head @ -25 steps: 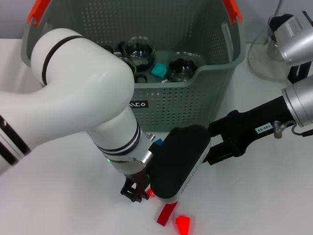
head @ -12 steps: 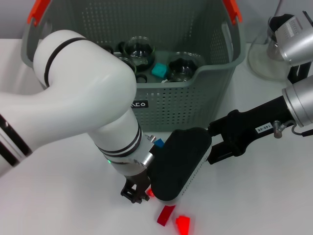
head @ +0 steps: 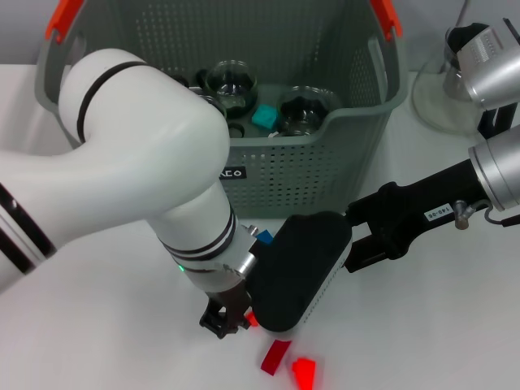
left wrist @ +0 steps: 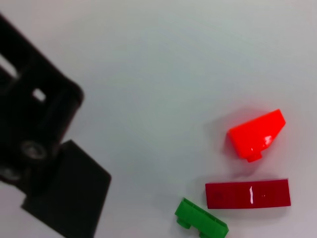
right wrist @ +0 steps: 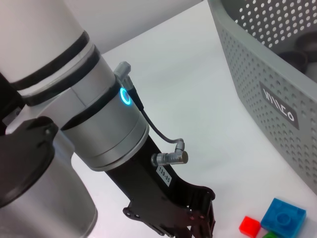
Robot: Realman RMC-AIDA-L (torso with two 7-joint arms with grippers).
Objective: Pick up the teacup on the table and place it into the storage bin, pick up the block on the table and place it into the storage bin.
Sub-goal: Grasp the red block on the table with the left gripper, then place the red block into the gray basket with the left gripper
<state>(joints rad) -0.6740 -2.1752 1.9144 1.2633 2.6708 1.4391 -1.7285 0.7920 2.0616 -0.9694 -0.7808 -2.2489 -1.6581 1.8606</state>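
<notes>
Red blocks lie on the white tabletop (head: 97, 341) at the near edge: a dark red bar (head: 275, 356) and a bright orange-red wedge (head: 304, 373) just beside it, with a green block (left wrist: 201, 226) close by in the left wrist view. Since a second ago little has changed; the left arm has crept slightly, and the left end effector (head: 224, 318) still hangs low, just left of the blocks. Its fingers are too dark and foreshortened to tell whether they are apart or together. A small red cube (right wrist: 249, 226) and a blue block (right wrist: 284, 218) show near it in the right wrist view. The right end effector (head: 362, 244) is parked to the right, partly hidden behind the left wrist's black housing, but its fingers are visibly apart. Beyond, at the far side, stands the storage bin (head: 325, 171), holding glass teacups (head: 231, 83) and a teal block (head: 264, 117); the left arm's elbow covers its left part. A white stand (head: 447, 101) sits at far right.
</notes>
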